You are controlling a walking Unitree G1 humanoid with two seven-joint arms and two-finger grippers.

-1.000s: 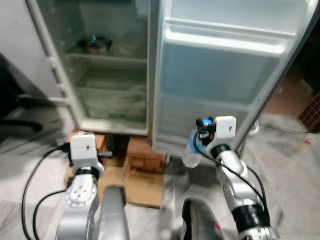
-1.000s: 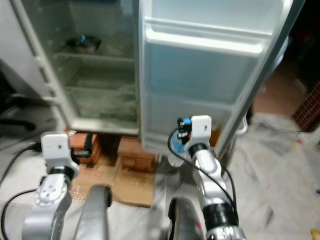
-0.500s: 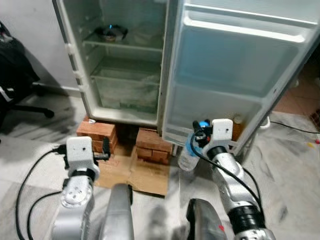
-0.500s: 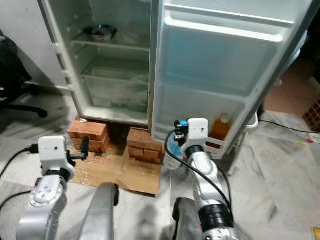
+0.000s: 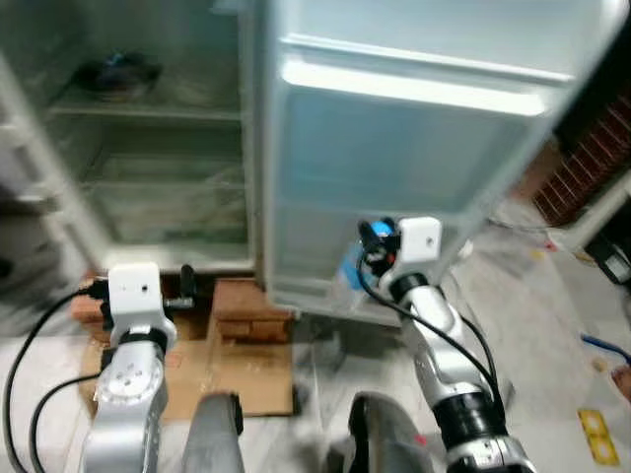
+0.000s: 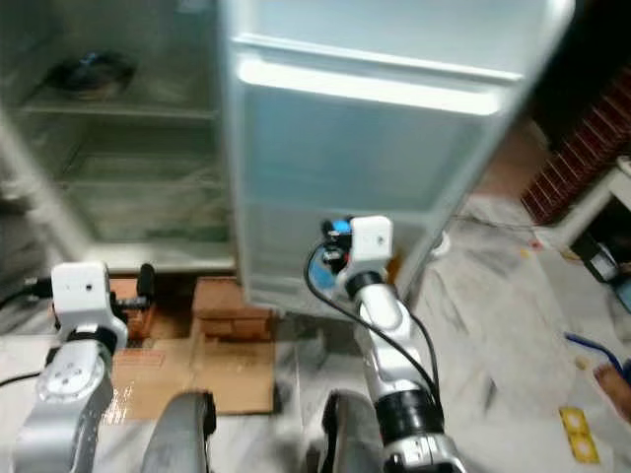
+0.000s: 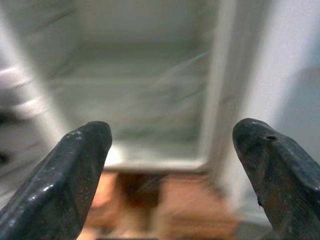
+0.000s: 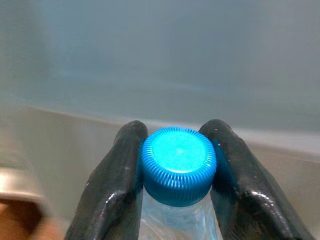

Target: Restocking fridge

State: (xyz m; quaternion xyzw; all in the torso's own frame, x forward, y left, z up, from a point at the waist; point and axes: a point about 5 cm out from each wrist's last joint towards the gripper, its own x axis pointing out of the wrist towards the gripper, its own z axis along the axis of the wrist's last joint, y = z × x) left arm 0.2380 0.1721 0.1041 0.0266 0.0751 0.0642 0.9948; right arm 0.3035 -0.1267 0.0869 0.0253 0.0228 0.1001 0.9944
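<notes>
Right claw [image 8: 178, 195] is clenched on a water bottle [image 8: 176, 220], fingers [image 8: 115, 185] pinching it right at the blue cap [image 8: 178, 165]. Grip sits high on the neck, so the body hangs below the pinch, free to swing. In the head views the bottle [image 5: 353, 268] is held up just in front of the lower inner panel of the open fridge door [image 5: 394, 168], near its bottom rack; can't tell if it touches the panel.

Left claw [image 7: 170, 175] is released, fingers [image 7: 65, 170] spread wide with nothing between them, pointing at the open fridge compartment [image 7: 135, 95]. Left arm sits low by the bricks [image 5: 237, 307] and cardboard [image 5: 232, 360] under the fridge.

Further in: glass shelves and a clear crisper drawer [image 5: 163, 202], a dark bowl-like item [image 5: 113, 74] on an upper shelf. Frames are motion-blurred, fine detail is soft.

Risks, as judgement:
- Cap-only pinch: ribbed round cap could twist or slide out between the fingers if the bottle bumps the door rail; bottle drops to the tiled floor [image 5: 532, 355].
- Bottle hanging low may catch the rack lip instead of clearing it, then tip outward.
- Pushing into the door could swing it, shifting the target.
- Blur suggests the body is moving; placing while unsteady risks a miss.
- Wrist cable [image 5: 419, 315] loops close to the door edge, may snag.
</notes>
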